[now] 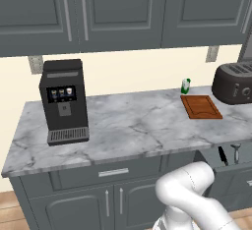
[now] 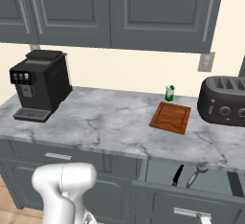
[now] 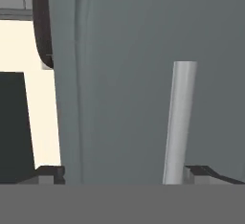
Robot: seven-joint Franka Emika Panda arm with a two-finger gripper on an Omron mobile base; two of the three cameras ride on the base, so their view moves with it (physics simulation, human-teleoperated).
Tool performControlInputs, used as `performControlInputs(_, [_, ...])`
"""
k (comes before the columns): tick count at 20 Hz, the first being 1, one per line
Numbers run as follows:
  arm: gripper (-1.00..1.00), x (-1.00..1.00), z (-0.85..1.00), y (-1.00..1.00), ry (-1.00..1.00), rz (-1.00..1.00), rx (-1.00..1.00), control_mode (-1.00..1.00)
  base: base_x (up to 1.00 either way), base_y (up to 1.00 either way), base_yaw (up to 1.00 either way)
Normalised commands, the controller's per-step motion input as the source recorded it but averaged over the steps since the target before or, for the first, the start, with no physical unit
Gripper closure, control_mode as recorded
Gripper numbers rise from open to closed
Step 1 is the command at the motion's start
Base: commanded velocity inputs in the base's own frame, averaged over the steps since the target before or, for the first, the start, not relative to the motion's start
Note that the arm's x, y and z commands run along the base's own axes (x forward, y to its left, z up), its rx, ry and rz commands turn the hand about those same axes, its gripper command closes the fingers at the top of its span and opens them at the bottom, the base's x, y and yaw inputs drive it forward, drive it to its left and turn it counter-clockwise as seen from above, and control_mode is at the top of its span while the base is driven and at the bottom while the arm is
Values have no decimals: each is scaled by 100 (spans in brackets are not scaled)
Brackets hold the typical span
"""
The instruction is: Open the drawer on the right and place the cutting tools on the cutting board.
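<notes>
The drawer [image 2: 158,170] on the right stands pulled out under the marble counter; it is also in the left base view as the drawer [image 1: 244,156]. Inside lie a slim black knife [image 2: 177,175] [image 1: 223,156] and a pale grey peeler [image 2: 196,175] [image 1: 236,153]. The reddish-brown cutting board [image 1: 201,106] [image 2: 170,117] rests bare on the counter beside the toaster. In the hand view my gripper [image 3: 127,175] is open and faces the grey drawer front [image 3: 124,98]. The silver handle [image 3: 179,122] runs between the fingertips, nearer the right one, untouched.
A black coffee machine [image 1: 64,101] stands at the counter's left. A dark toaster [image 1: 234,82] sits at the right, with a small green-and-white bottle [image 1: 185,86] behind the board. Wall cabinets [image 1: 118,13] hang above. A shut drawer [image 1: 113,172] sits left of the open one.
</notes>
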Motion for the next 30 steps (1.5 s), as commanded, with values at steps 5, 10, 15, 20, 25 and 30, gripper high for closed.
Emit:
performControlInputs(5, [-100, -5, 58, 6, 6, 8, -6, -100, 0, 0, 0])
performControlInputs(10, [-100, 0, 53, 13, 16, 6, -7, -100, 0, 0, 0])
performControlInputs(15, [-100, 0, 39, 18, 18, 4, -7, -100, 0, 0, 0])
performControlInputs(20, [-100, 7, 16, 21, 15, 1, -5, -100, 0, 0, 0])
performControlInputs(25, [-100, 31, 16, 18, 24, 2, -1, -100, 0, 0, 0])
performControlInputs(30, [-100, 31, 10, 15, 25, 0, 0, -100, 0, 0, 0])
